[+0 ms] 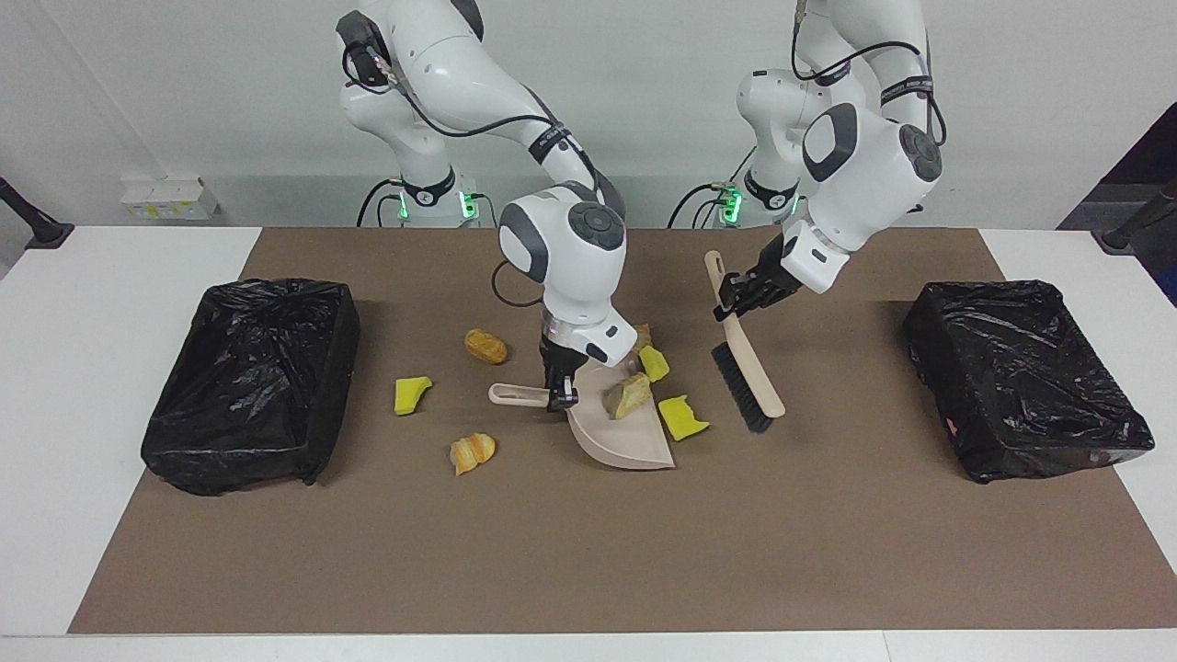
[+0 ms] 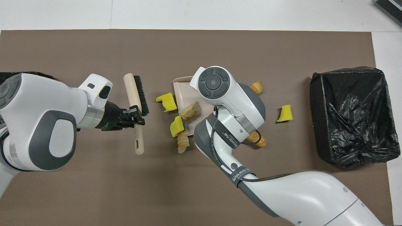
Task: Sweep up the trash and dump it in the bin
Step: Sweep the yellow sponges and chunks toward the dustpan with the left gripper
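Note:
My right gripper (image 1: 561,397) is shut on the handle of the beige dustpan (image 1: 625,439), which sits low at the mat's middle; my arm hides the gripper in the overhead view. One bread lump (image 1: 628,395) lies in the dustpan (image 2: 183,91). Two yellow sponge chunks (image 1: 681,416) (image 1: 654,363) lie at its open edge. My left gripper (image 1: 737,299) (image 2: 138,114) is shut on the handle of the beige brush (image 1: 747,368) (image 2: 134,91), whose black bristles are up in the air, off to the side of those chunks. More trash lies toward the right arm's end: a yellow chunk (image 1: 411,393) and two bread lumps (image 1: 485,346) (image 1: 472,451).
A black-lined bin (image 1: 248,377) (image 2: 351,116) stands at the right arm's end of the brown mat. A second black-lined bin (image 1: 1025,377) stands at the left arm's end. Another bread lump (image 2: 182,142) lies beside the dustpan, nearer to the robots.

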`<state>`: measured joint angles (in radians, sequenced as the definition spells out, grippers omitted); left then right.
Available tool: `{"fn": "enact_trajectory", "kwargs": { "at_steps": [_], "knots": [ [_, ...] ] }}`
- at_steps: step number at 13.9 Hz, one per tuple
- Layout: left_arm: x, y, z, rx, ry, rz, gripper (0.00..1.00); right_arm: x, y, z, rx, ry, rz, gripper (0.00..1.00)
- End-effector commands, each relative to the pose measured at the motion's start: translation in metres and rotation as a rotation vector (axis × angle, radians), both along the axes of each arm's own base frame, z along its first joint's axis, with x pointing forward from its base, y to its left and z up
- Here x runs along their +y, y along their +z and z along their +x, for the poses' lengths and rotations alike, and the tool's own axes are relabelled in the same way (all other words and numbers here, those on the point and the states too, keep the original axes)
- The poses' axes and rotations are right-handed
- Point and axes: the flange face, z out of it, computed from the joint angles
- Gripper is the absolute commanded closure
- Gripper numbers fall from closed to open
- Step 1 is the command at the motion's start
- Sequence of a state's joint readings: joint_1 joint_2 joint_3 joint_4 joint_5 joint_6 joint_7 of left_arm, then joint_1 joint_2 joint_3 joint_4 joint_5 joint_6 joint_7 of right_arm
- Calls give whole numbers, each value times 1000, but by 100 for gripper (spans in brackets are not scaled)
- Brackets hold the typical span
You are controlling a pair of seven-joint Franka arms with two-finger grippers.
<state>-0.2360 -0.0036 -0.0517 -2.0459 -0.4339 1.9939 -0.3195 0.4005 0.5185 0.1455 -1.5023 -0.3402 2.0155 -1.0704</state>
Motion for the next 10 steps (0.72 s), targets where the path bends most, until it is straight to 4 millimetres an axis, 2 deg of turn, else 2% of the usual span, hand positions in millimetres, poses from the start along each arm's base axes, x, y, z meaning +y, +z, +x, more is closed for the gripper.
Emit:
{"fn": "enact_trajectory", "kwargs": {
  "at_steps": [1, 5, 6, 10],
  "knots": [
    [3, -38, -14, 44, -69, 107, 100, -7, -7, -9, 12, 62, -13, 100],
    [-21, -72, -61, 104, -92, 143, 100, -10, -8, -9, 26, 102, -23, 100],
    [-28, -75, -71, 119, -63, 155, 100, -12, -9, -10, 33, 109, -28, 100],
    [-81, -75, -104, 143, -49, 150, 100, -13, -10, -10, 36, 115, -30, 100]
  ]
}}
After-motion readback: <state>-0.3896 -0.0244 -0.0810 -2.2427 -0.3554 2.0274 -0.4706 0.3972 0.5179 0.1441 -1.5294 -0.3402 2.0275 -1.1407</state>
